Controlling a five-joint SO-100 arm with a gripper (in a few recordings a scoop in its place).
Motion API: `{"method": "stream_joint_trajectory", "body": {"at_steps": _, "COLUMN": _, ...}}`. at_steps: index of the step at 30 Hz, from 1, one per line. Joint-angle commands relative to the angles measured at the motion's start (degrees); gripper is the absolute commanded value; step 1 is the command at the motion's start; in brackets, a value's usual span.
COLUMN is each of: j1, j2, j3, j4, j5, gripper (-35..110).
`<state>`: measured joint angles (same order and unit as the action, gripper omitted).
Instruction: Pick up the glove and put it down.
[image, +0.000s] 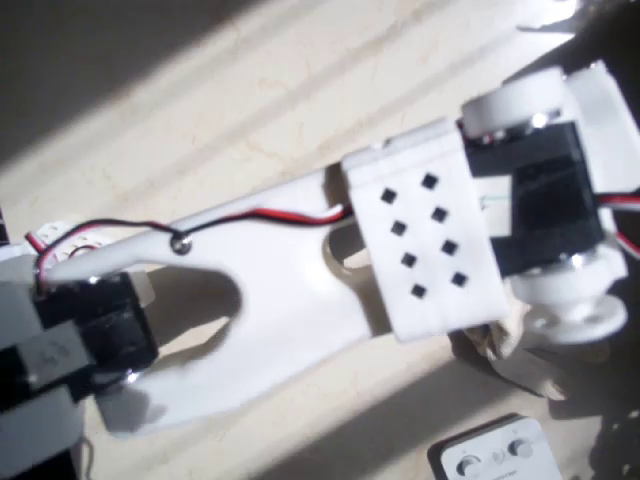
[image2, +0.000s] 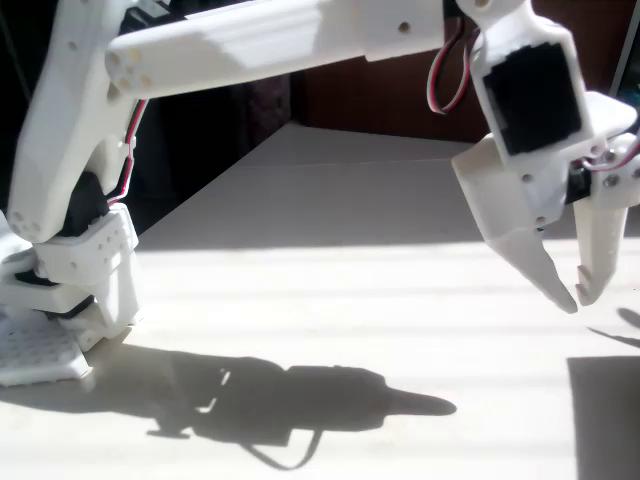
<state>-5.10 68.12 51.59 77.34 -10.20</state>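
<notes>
In the fixed view the fingers are hanging well above the sunlit surface, tips nearly touching, nothing between them. In the overhead view a cream scrap of the glove is peeking from under the white wrist, near the white box.

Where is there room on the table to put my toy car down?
Bare table lies between the arm's base and the gripper. It looks crowded in the overhead view around the glove and white box.
</notes>
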Motion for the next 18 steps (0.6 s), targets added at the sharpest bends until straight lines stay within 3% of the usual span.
{"method": "stream_joint_trajectory", "body": {"at_steps": 1, "j1": 1.1, "j2": 13.2, "j3": 9.8, "j4": -5.5, "j5": -0.4, "gripper": 1}}
{"method": "stream_joint_trajectory", "body": {"at_steps": 10, "j1": 4.0, "j2": 40.7, "j3": 42.7, "j4": -28.9, "j5": -0.4, "gripper": 1}}
{"method": "stream_joint_trajectory", "body": {"at_steps": 18, "j1": 4.0, "j2": 61.3, "j3": 67.5, "j4": -34.0, "j5": -0.4, "gripper": 1}}
